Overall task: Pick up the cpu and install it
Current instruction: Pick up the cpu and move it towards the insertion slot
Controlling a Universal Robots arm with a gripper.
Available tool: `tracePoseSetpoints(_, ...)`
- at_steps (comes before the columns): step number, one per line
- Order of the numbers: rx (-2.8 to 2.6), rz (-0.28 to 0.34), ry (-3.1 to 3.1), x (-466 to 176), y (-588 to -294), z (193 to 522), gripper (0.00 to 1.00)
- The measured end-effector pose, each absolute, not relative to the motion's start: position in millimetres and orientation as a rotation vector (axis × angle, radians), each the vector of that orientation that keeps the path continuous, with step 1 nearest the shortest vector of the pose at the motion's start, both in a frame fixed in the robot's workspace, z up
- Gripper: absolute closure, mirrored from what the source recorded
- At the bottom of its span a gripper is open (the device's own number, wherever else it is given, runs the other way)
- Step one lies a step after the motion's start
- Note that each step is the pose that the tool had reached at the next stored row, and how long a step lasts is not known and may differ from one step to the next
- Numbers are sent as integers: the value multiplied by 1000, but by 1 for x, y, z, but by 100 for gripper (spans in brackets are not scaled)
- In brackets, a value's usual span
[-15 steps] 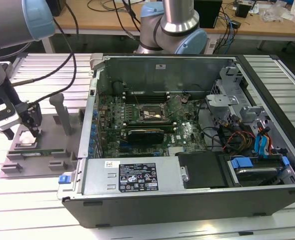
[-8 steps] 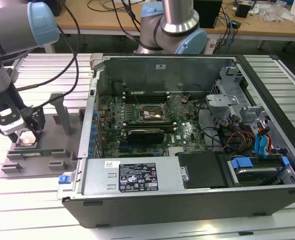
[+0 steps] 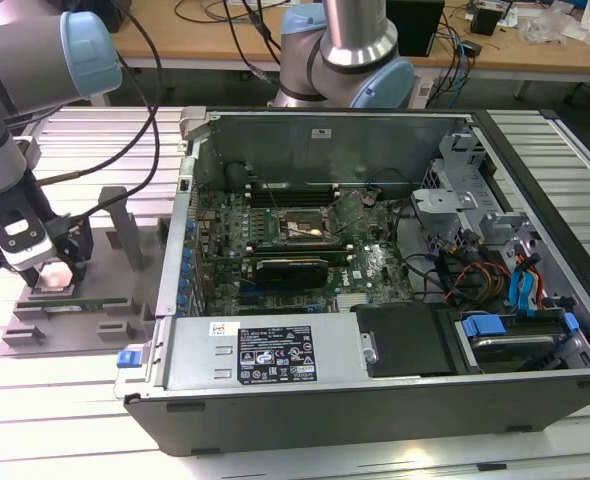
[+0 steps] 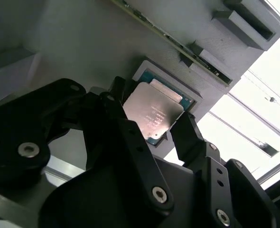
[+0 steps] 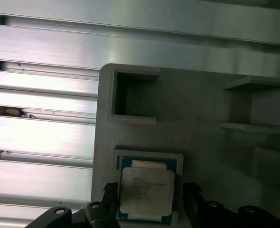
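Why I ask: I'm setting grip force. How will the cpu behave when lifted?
The cpu looks stiff: a flat, metal-topped plate, unlikely to flex. Small and thin, it is probably light. Its smooth top and thin edges may let it slip or tilt as it leaves its recess in the holder.

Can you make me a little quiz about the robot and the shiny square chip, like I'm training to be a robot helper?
1. True or false: the cpu already sits inside the computer case.
2. What is the end effector directly over? A) the cpu B) a screwdriver C) a keyboard
3. Fill in: in the exterior view, the grey holder with the cpu stands on the case's ____ side.
Key: 1 false; 2 A; 3 left (the exterior view's left).
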State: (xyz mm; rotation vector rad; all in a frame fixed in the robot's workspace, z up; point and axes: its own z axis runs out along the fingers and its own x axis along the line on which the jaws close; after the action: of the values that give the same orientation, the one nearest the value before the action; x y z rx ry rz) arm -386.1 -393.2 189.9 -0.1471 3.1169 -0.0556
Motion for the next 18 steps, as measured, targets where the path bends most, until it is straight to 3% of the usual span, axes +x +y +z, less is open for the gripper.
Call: tracePoseSetpoints(18,-147,-42,3116,-389,-392,189,34)
